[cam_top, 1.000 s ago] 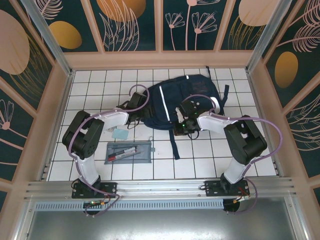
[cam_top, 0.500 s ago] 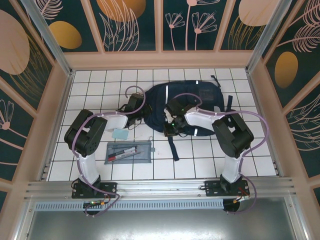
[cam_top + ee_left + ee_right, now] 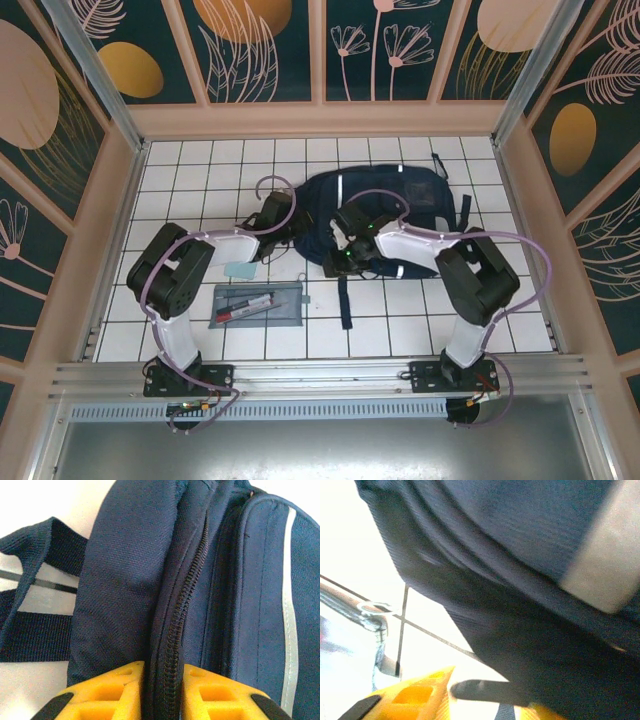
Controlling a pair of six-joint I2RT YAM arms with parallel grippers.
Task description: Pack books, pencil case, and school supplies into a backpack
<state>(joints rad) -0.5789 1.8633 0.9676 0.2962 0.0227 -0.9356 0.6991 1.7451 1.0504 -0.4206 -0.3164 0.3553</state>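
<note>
Where the left gripper (image 3: 162, 682) meets the backpack (image 3: 400, 195) at the bag's 9 o'clock edge, its yellow fingers (image 3: 115, 690) pinch the zipper seam between them. Right gripper (image 3: 350, 256) sits at the bag's 7 o'clock edge, dark fabric against it; whether it is clamped cannot be told. Pencil case (image 3: 258, 305) lies flat at 7 o'clock of the backpack, apart from it. Blue-green square (image 3: 239, 269) lies near the case, at its 11 o'clock.

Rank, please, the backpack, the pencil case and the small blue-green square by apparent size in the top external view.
1. backpack: by far the largest.
2. pencil case: clearly smaller.
3. blue-green square: smallest.
All sit at similar distance from the camera, so the order is safe.
</note>
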